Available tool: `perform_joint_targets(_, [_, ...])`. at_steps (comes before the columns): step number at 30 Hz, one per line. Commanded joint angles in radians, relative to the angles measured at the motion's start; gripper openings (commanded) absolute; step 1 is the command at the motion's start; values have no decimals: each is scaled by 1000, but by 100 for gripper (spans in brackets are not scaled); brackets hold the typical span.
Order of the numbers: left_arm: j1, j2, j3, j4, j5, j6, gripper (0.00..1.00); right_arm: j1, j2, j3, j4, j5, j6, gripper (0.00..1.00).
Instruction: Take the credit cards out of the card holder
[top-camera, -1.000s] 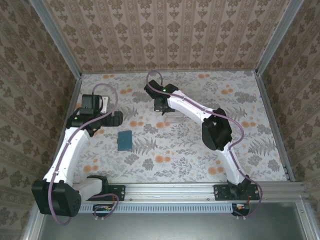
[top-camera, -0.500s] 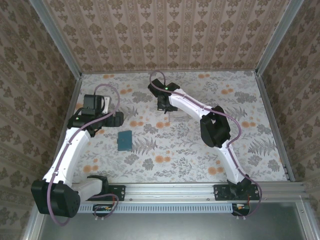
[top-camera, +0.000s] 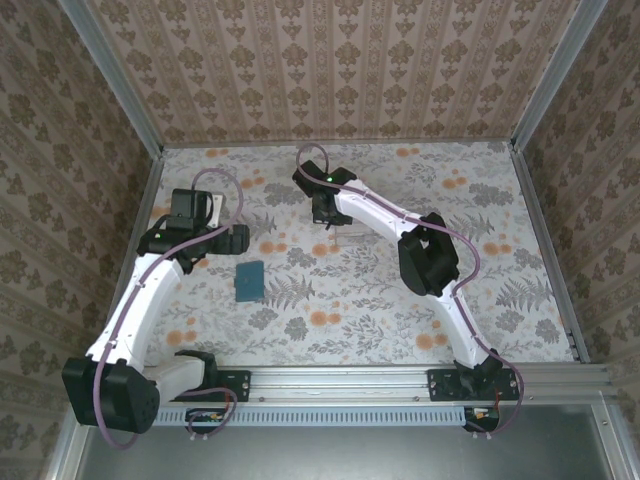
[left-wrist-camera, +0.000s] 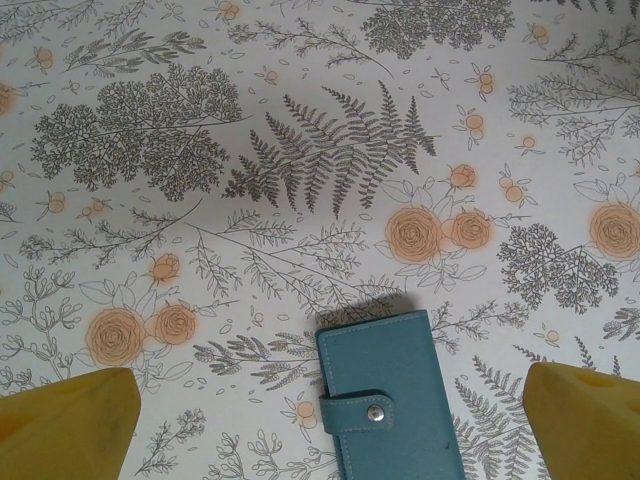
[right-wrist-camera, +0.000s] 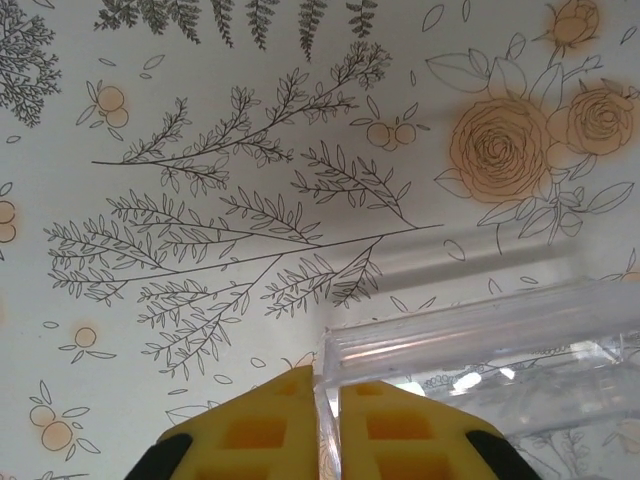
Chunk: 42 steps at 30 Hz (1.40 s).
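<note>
The teal card holder lies flat on the floral table, closed, with its snap tab fastened. The credit cards are hidden. My left gripper hangs open above the holder's far end, its yellow fingertips far apart on either side and touching nothing. My right gripper is at the middle back of the table. Its yellow fingers are shut on the thin end wall of a clear plastic box.
The clear plastic box hangs above the table just right of my right gripper. Patterned walls with metal rails close in the table on three sides. The floral tabletop stretches between the holder and the arm bases.
My right arm's elbow has shifted a little left and back, with the gripper staying at the box. The left arm and the card holder have barely moved.
</note>
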<state>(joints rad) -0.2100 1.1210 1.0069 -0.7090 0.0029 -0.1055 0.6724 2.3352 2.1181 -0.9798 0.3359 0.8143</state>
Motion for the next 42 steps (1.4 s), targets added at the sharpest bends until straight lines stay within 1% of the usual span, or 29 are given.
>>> perform_joint_targets(1, [-6, 15, -9, -13, -3, 2, 100, 6, 36, 15, -33, -25, 26, 19])
perform_joint_targets(4, [-8, 25, -10, -12, 6, 0, 100, 6, 26, 16, -34, -32, 24, 24])
perform_joint_targets(10, [-8, 36, -7, -16, -1, 3, 100, 3, -39, 15, -44, -30, -8, 28])
perform_joint_targets(12, [-7, 39, -7, -14, -2, 3, 100, -3, -76, 10, -46, -46, -52, 29])
perform_joint_targets(14, [-8, 46, -5, -16, -3, 5, 100, -16, -113, -7, -33, -100, -126, 30])
perform_joint_targets(16, [-8, 52, -2, -19, -4, 6, 100, -39, -150, -30, -25, -171, -208, 30])
perform_joint_targets(20, [-7, 58, 1, -20, -6, 9, 100, -113, -229, -125, -2, -283, -310, 30])
perform_joint_targets(23, [-6, 57, 0, -20, -2, 8, 100, -185, -285, -213, 34, -332, -350, 30])
perform_joint_targets(25, [-6, 57, -1, -21, -3, 7, 100, -231, -298, -242, 42, -356, -372, 30])
perform_joint_targets(28, [-5, 57, -1, -21, -3, 9, 100, -278, -280, -252, 47, -372, -409, 32])
perform_joint_targets(31, [-5, 60, 0, -21, -2, 8, 100, -303, -239, -235, 44, -400, -428, 32])
perform_joint_targets(37, [-3, 52, -2, -20, -8, 6, 100, -315, -168, -218, 50, -419, -441, 32])
perform_joint_targets(42, [-2, 59, -1, -19, 10, 2, 100, -318, -125, -212, 50, -411, -431, 28])
